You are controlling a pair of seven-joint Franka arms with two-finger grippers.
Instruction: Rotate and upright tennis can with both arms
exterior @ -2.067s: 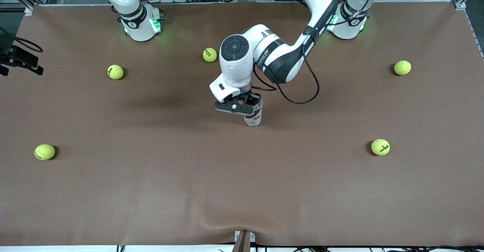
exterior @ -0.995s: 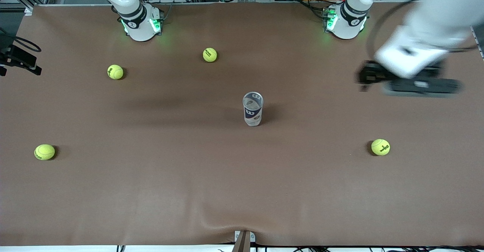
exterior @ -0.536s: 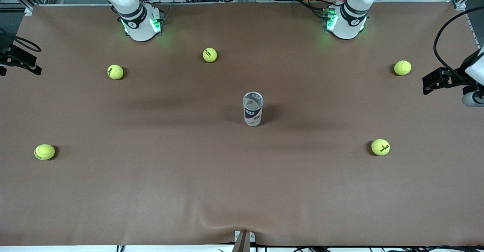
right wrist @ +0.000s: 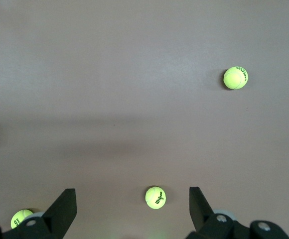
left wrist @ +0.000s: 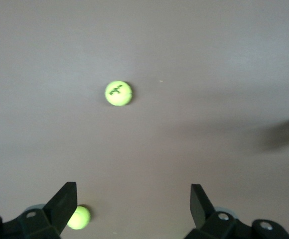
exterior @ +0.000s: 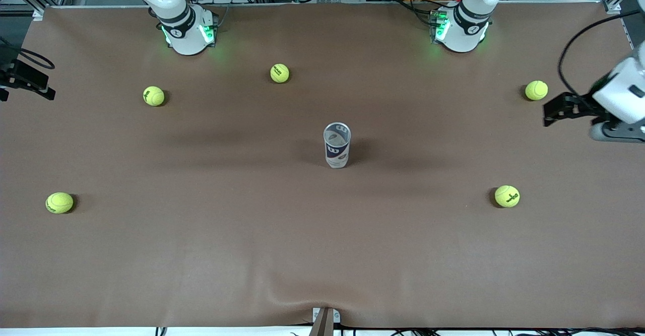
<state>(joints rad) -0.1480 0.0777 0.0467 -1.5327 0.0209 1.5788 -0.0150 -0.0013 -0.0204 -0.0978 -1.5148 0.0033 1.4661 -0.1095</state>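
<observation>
Both pairs of jaws are seen spread wide with nothing between them. The left gripper (left wrist: 133, 201) is held high over the left arm's end of the desk (exterior: 201, 255); in the front view it (exterior: 572, 109) is caught at the picture's edge, just beside a tennis ball (exterior: 536, 90). The right gripper (right wrist: 132, 206) is seen from its own wrist camera, raised over bare brown surface with three balls under it; in the front view the right arm's base (exterior: 189, 31) is shown, with the gripper cut off at the left edge, so that arm is noted as waiting.

The tennis can (exterior: 337, 144) is found standing upright near the middle of the desk, its open metallic rim turned up, navy label with the white "W" toward the front camera. It is touched by neither gripper and stands well apart from both.

Five yellow-green balls are scattered around it, all well apart from the can: one (exterior: 279, 73) farther from the front camera, two (exterior: 153, 95) (exterior: 59, 202) toward the right arm's end, and two more (exterior: 507, 196) toward the left arm's end, one of them nearer the front camera.
</observation>
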